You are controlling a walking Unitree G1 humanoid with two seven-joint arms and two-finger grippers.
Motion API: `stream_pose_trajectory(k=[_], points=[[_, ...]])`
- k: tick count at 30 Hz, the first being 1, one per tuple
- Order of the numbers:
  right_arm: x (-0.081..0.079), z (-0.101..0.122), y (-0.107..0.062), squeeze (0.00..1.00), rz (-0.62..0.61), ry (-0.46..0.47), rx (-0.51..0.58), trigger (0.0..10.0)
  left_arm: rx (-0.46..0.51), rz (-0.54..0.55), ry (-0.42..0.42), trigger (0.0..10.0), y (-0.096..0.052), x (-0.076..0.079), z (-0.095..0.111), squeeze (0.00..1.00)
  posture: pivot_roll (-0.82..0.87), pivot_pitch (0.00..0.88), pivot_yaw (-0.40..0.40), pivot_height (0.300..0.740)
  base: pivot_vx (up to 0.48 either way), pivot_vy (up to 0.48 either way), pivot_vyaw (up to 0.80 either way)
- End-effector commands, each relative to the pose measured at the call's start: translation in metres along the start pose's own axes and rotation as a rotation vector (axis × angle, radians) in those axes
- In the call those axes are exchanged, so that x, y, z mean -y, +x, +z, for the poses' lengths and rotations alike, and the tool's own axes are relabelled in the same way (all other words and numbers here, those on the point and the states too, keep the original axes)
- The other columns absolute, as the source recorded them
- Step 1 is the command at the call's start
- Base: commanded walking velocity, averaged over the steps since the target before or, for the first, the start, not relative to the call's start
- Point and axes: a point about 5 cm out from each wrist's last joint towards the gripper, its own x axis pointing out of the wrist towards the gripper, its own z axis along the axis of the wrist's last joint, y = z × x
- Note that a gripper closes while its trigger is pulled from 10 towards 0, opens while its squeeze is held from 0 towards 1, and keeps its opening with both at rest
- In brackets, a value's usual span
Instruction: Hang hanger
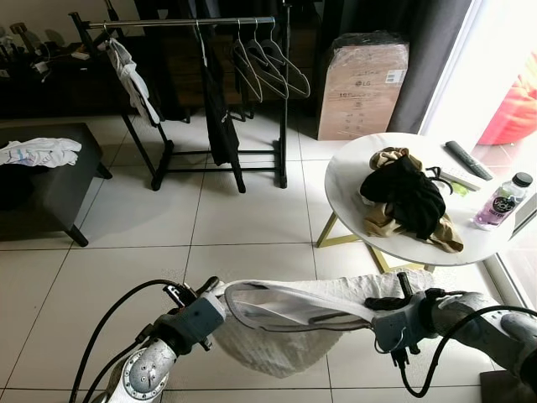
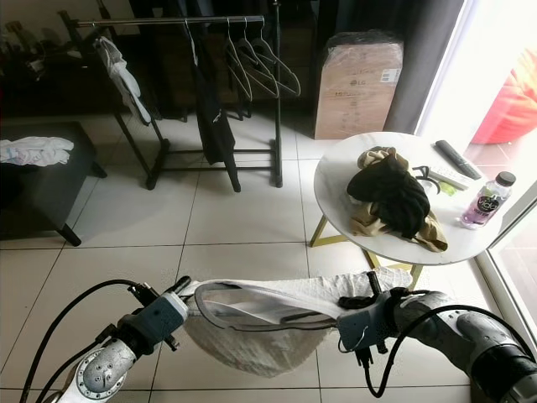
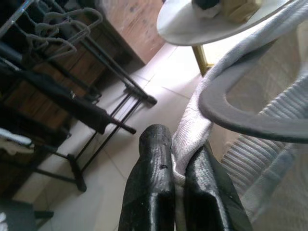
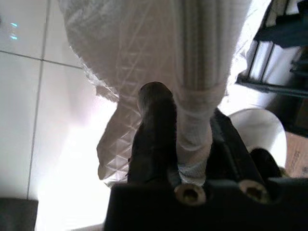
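Right in front of me, my left gripper (image 1: 201, 295) is clamped on one end of a white garment (image 1: 285, 336), the cloth pinched between its black fingers (image 3: 154, 192). My right gripper (image 1: 404, 295) is clenched on the other end, fabric bunched between its fingers (image 4: 154, 130). The garment is stretched between the two grippers and sags below them over the tiled floor (image 1: 143, 269). A grey hanger (image 1: 294, 312) sits inside it, its curved arm running from the left gripper across toward the right one, close beside the left fingers in the wrist view.

Just beyond my right gripper stands a round white tabletop (image 1: 352, 185) on gold legs. On it lies a heap of black and tan clothes (image 1: 407, 201), and further out to the right a remote (image 1: 468, 159) and a bottle (image 1: 501, 201).

Out past my left gripper, off to the left, a dark bench (image 1: 59, 189) carries a white cloth (image 1: 40, 152).

Far ahead of both grippers is the black rack (image 1: 180, 23). On its rail hang a white garment (image 1: 130, 80), a black garment (image 1: 216, 109) and several bare hangers (image 1: 268, 67). To the right of the rack a wrapped cardboard box (image 1: 362, 84) stands against the dark curtain (image 1: 436, 50).
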Motion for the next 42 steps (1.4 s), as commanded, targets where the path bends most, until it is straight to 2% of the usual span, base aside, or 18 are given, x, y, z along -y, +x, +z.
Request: stream_pose_trajectory(k=[1,3,4,5,6,9,15,16,18,24,26,29,31,33,37,40,41,42], points=[[-0.051,-0.118,-0.067,0.00,0.185,0.187,-0.690,0.0,-0.109,0.097,0.109,0.0,-0.027,-0.043,-0.026,0.00,-0.09,0.175,0.021,0.740,0.000,0.000,0.00],[-0.049,-0.119,-0.067,0.00,0.158,0.230,-0.704,0.0,-0.098,0.045,0.145,0.0,-0.027,-0.038,-0.025,0.00,-0.09,0.172,0.021,0.740,0.000,0.000,0.00],[-0.046,-0.117,-0.063,0.00,0.122,0.299,-0.695,0.0,-0.083,-0.025,0.213,0.0,-0.028,-0.031,-0.024,0.00,-0.09,0.169,0.021,0.740,0.000,0.000,0.00],[-0.045,-0.114,-0.060,0.00,0.111,0.329,-0.676,0.0,-0.081,-0.044,0.232,0.0,-0.028,-0.029,-0.024,0.00,-0.09,0.169,0.021,0.740,0.000,0.000,0.00],[-0.044,-0.110,-0.056,0.00,0.101,0.360,-0.637,0.0,-0.075,-0.063,0.247,0.0,-0.028,-0.027,-0.024,0.00,-0.09,0.166,0.021,0.740,0.000,0.000,0.00],[-0.044,-0.088,-0.036,0.00,0.084,0.558,-0.484,0.0,-0.067,-0.094,0.273,0.0,-0.025,-0.024,-0.020,0.00,-0.08,0.165,0.020,0.740,0.000,0.000,0.00],[-0.038,-0.064,-0.016,0.00,0.060,0.662,-0.370,0.0,-0.061,-0.183,0.299,0.0,-0.020,-0.012,-0.017,0.00,-0.08,0.163,0.022,0.740,0.000,0.000,0.00],[-0.034,-0.052,-0.009,0.00,0.065,0.720,-0.289,0.0,-0.071,-0.222,0.316,0.0,-0.021,-0.008,-0.019,0.00,-0.09,0.166,0.022,0.740,0.000,0.000,0.00],[-0.031,-0.045,-0.006,0.00,0.086,0.719,-0.246,0.0,-0.077,-0.232,0.323,0.0,-0.022,-0.007,-0.020,0.00,-0.09,0.166,0.022,0.740,0.000,0.000,0.00],[-0.038,-0.039,-0.003,0.00,0.184,0.452,-0.320,0.0,-0.092,-0.246,0.355,0.0,-0.016,-0.007,-0.017,0.00,-0.09,0.172,0.016,0.740,0.000,0.000,0.00],[-0.042,-0.034,-0.001,0.00,0.214,0.439,-0.309,0.0,-0.087,-0.249,0.353,0.0,-0.015,-0.005,-0.016,0.00,-0.09,0.173,0.014,0.740,0.000,0.000,0.00],[-0.049,-0.044,-0.005,0.00,0.233,0.366,-0.395,0.0,-0.130,-0.152,0.323,0.0,-0.015,-0.016,-0.018,0.00,-0.08,0.177,0.012,0.740,0.000,0.000,0.00],[-0.050,-0.046,-0.006,0.00,0.230,0.367,-0.408,0.0,-0.139,-0.138,0.321,0.0,-0.015,-0.018,-0.019,0.00,-0.08,0.177,0.012,0.740,0.000,0.000,0.00],[-0.055,-0.058,-0.013,0.00,0.222,0.385,-0.461,0.0,-0.207,-0.125,0.356,0.0,-0.024,-0.028,-0.030,0.00,-0.08,0.180,0.011,0.740,0.000,0.000,0.00],[-0.058,-0.067,-0.019,0.00,0.212,0.402,-0.497,0.0,-0.272,-0.112,0.372,0.0,-0.031,-0.034,-0.040,0.00,-0.09,0.180,0.011,0.740,0.000,0.000,0.00],[-0.057,-0.071,-0.023,0.00,0.183,0.471,-0.498,0.0,-0.332,-0.087,0.373,0.0,-0.036,-0.038,-0.048,0.00,-0.09,0.179,0.012,0.740,0.000,0.000,0.00],[-0.053,-0.071,-0.023,0.00,0.143,0.575,-0.464,0.0,-0.369,-0.074,0.382,0.0,-0.039,-0.041,-0.054,0.00,-0.09,0.178,0.013,0.740,0.000,0.000,0.00],[-0.053,-0.071,-0.023,0.00,0.143,0.575,-0.464,0.0,-0.369,-0.074,0.382,0.0,-0.039,-0.041,-0.054,0.00,-0.09,0.178,0.013,0.740,0.000,0.000,0.00]])
